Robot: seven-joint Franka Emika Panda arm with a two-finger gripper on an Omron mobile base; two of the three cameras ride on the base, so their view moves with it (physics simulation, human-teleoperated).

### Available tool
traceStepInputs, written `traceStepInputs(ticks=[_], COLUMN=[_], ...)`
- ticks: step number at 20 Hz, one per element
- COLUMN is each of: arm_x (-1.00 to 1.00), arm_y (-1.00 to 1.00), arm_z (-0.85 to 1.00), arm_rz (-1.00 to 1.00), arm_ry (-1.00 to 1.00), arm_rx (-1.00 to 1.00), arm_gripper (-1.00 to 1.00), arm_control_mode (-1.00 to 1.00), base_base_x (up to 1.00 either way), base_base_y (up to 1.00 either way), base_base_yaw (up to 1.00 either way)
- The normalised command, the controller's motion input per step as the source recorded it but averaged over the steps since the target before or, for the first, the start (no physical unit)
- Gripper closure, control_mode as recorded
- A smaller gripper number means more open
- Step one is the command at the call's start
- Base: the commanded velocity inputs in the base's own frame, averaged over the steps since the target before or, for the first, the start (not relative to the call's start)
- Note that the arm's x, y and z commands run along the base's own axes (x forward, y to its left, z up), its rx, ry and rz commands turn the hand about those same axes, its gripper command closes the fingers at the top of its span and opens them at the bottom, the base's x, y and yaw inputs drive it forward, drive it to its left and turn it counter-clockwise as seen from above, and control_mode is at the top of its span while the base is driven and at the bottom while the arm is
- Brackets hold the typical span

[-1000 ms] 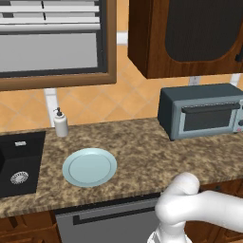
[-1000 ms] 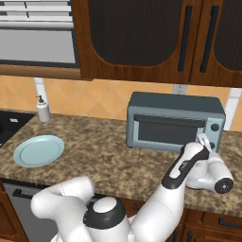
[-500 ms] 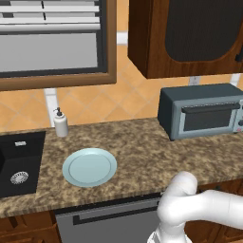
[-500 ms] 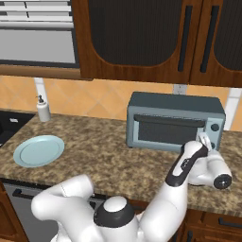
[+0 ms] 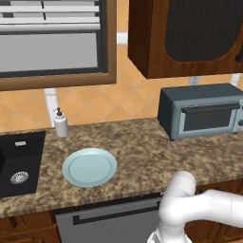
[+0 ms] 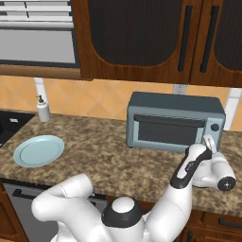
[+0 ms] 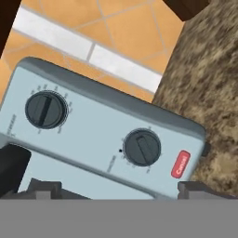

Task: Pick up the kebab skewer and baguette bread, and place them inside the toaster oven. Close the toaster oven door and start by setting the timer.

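Note:
The toaster oven (image 5: pixel 203 112) (image 6: pixel 175 120) stands on the counter at the right. Its toaster oven door (image 6: pixel 164 133) is shut, with the dark bar handle (image 6: pixel 169 121) along its top. My gripper (image 6: pixel 209 143) hovers at the oven's front right corner, by the controls. In the hand view my gripper (image 7: pixel 118 193) stands open, facing the pale control panel. That panel carries two dark knobs (image 7: pixel 45 109) (image 7: pixel 142 147) and a red button (image 7: pixel 180 163). Nothing sits between the fingertips (image 7: pixel 44 188). The kebab skewer and the baguette bread are out of view.
A pale blue plate (image 5: pixel 89 167) (image 6: pixel 38 150) lies bare on the granite counter (image 5: pixel 142 152). A soap dispenser (image 5: pixel 60 122) stands by the back wall, next to a black sink (image 5: pixel 19 163). Wooden cabinets (image 6: pixel 151 38) hang above the oven.
The arm's lower joints have turned a little and the hand has crept slightly along the oven's right front. The jaws stay open.

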Motion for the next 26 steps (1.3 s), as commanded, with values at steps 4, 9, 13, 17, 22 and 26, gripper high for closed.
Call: traceStepInputs(ticks=[4, 9, 13, 17, 22, 26], arm_x=[0.09, 0.11, 0.32, 0.34, 0.24, 0.09], arm_y=[0.00, -0.01, 0.00, -0.01, -0.17, -0.38], arm_z=[-0.06, -0.02, -0.06, -0.11, -0.15, -0.19], arm_rz=[0.00, -0.01, -0.01, -0.01, 0.00, 0.00], arm_ry=[0.00, 0.00, 0.00, 0.00, 0.00, 0.00], arm_rx=[0.00, 0.00, 0.00, 0.00, 0.00, 0.00], arm_gripper=[-1.00, -1.00, -1.00, -1.00, -1.00, -1.00], arm_control_mode=[-1.00, -1.00, -1.00, -1.00, -1.00, -1.00], base_base_x=[0.00, 0.00, 0.00, 0.00, 0.00, 0.00], base_base_y=[0.00, 0.00, 0.00, 0.00, 0.00, 0.00], base_base_yaw=[0.00, 0.00, 0.00, 0.00, 0.00, 0.00])
